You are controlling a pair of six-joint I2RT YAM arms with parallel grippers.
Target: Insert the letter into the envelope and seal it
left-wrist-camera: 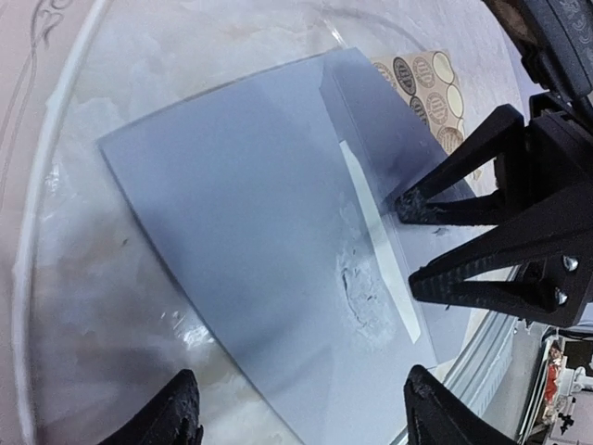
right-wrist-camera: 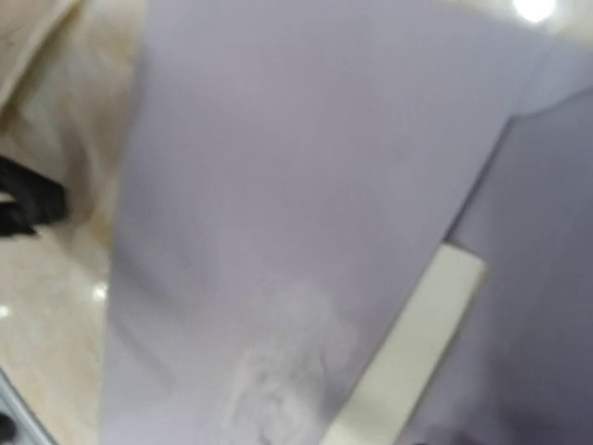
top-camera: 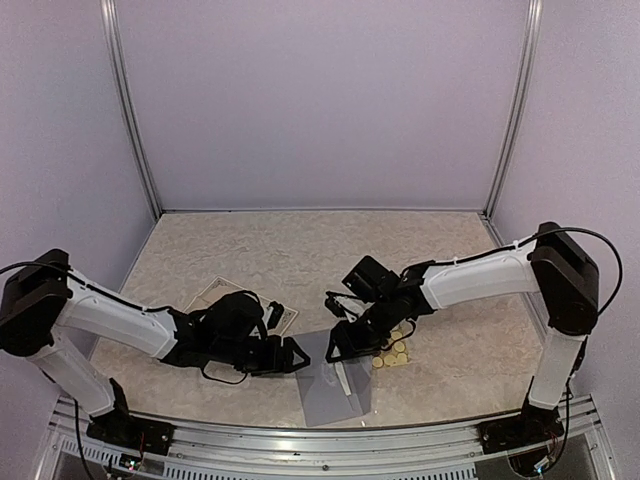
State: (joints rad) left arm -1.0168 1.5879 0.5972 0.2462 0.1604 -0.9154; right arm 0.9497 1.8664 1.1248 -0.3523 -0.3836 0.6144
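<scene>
marbled table (top-camera: 300, 250): envelope (top-camera: 332, 392) flat at 6 o'clock, near edge. left gripper (left-wrist-camera: 298, 385) at its 10 o'clock, right gripper (left-wrist-camera: 414, 239) at 1 o'clock by the white strip (left-wrist-camera: 375, 222). both jaws apart, holding nothing. i'd pin one corner before working the flap.

Your beige marbled table (top-camera: 300, 250), grey-lavender envelope (top-camera: 325, 388) flat at its near edge, tan sticker sheet (top-camera: 396, 352) just right, pale-bordered tan sheet (top-camera: 208, 293) left.
</scene>
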